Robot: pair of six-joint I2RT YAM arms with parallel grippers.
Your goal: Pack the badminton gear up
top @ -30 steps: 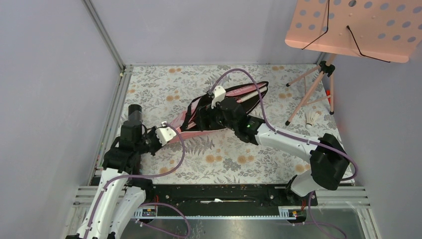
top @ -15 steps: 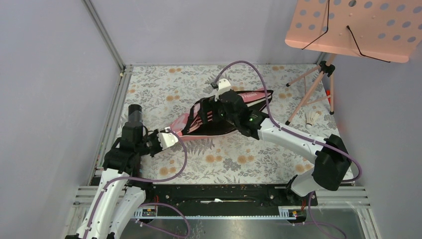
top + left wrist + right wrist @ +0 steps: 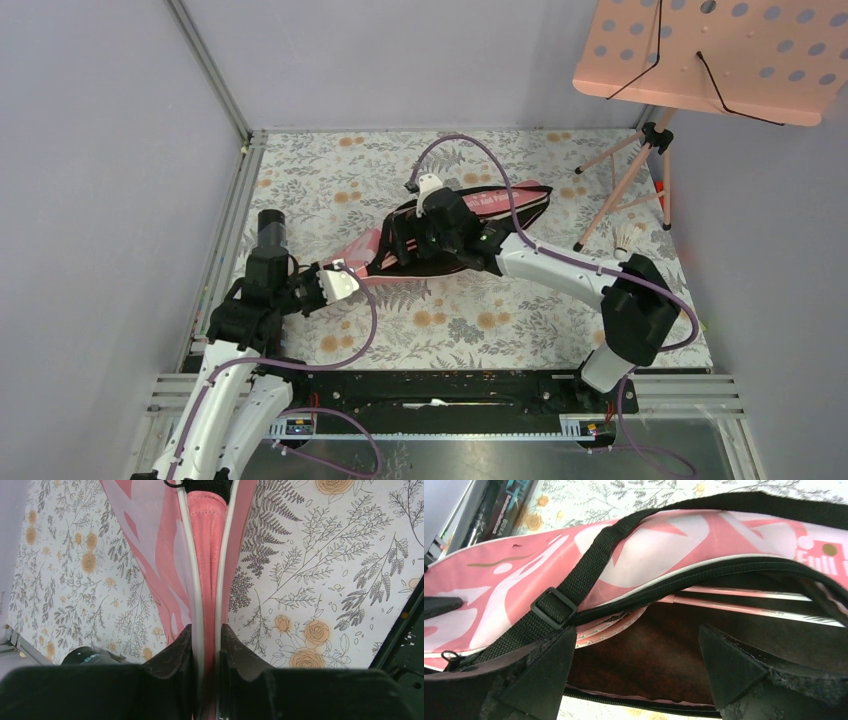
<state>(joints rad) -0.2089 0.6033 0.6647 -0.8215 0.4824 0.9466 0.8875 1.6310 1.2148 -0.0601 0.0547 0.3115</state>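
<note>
Pinching the narrow end of the bag [image 3: 205,540] at the lower centre of the left wrist view, our left pincer [image 3: 206,635] is clamped on its piped seam. We judge this anchors the bag on the bench [image 3: 450,310] so the mouth does not slide. Our right pincer [image 3: 636,632] hangs over the unzipped mouth, fingers wide apart, gripping nothing. The rackets [image 3: 749,597] lie inside. A strap [image 3: 574,580] crosses the flap beside one finger and could snag. At right, a shuttlecock [image 3: 628,237] sits among the legs of the stand [image 3: 700,50], awkward to reach.

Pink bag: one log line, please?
left pincer: shut on long pink racket bag | right pincer: open at bag mouth | pink-framed rackets: inside
</note>
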